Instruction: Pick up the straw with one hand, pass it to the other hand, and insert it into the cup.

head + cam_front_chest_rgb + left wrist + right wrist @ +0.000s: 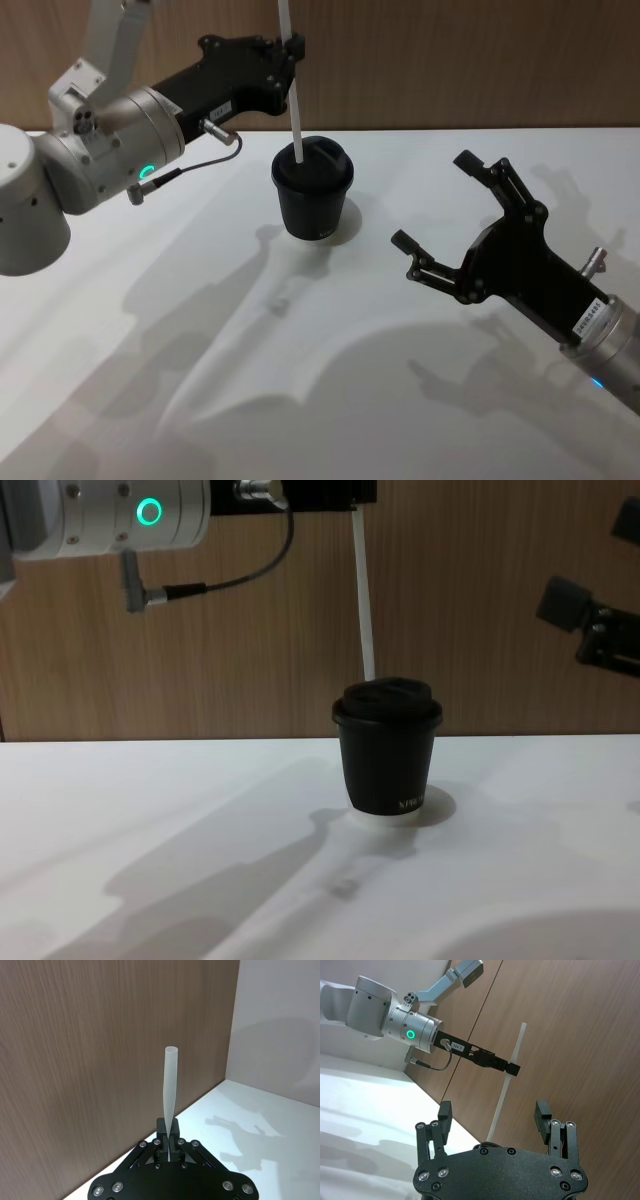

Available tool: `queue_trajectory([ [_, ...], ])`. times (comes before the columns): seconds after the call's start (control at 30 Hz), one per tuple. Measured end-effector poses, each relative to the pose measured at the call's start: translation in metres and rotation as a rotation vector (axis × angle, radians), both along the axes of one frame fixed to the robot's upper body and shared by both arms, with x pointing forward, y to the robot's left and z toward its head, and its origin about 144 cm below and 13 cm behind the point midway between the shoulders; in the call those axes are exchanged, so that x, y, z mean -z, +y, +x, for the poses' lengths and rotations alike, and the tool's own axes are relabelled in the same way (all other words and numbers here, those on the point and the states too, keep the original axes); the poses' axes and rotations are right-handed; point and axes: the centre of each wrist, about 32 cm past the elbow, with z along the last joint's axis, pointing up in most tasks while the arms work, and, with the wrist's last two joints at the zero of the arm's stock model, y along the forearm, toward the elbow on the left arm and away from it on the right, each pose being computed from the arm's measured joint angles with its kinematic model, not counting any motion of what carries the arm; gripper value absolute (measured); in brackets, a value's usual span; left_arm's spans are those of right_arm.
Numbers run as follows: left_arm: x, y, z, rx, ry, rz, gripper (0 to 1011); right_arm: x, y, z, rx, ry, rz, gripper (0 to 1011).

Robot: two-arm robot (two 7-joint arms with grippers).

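On the white table, view by view, we note:

Head view: the cup (pixel 313 201) stands upright near the middle of the table (pixel 200 380). We see the straw (pixel 295 90) rising almost vertically from the lid, its lower end at the lid's top. The left gripper (pixel 292 46), on the silver arm with the green ring light, is pinched on the straw well above the cup. The right gripper (pixel 440 205) hangs over the table to the cup's right, well apart from it, its fingers spread and empty.

Left wrist view: we see the left gripper (pixel 169 1146) with its fingers pressed together on the straw (pixel 170 1085), which stands out from them toward the wood-panelled wall (pixel 90 1050).

Right wrist view: the right gripper (pixel 495 1120) is spread wide with nothing between its fingers. Beyond it we see the left gripper (pixel 512 1068) clamped across the straw (pixel 510 1080), roughly at its middle.

Chest view: the cup (pixel 387 745) sits on the table (pixel 150 830); the straw (pixel 363 600) runs down from the left gripper at the upper edge to the lid, behind its raised dome. We cannot tell how deep it enters. A black cable (pixel 240 570) loops under the left arm.
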Motion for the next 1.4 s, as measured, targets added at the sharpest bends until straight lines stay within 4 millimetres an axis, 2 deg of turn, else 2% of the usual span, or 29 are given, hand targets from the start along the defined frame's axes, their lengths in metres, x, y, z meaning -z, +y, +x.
queue_trajectory([
  [0.53, -0.001, 0.002, 0.001, 0.013, 0.005, 0.008, 19, 0.0, 0.0, 0.0, 0.0, 0.0, 0.0, 1001],
  [1.4, 0.016, -0.006, 0.009, 0.007, 0.002, 0.01, 19, 0.0, 0.0, 0.0, 0.0, 0.0, 0.0, 1001],
])
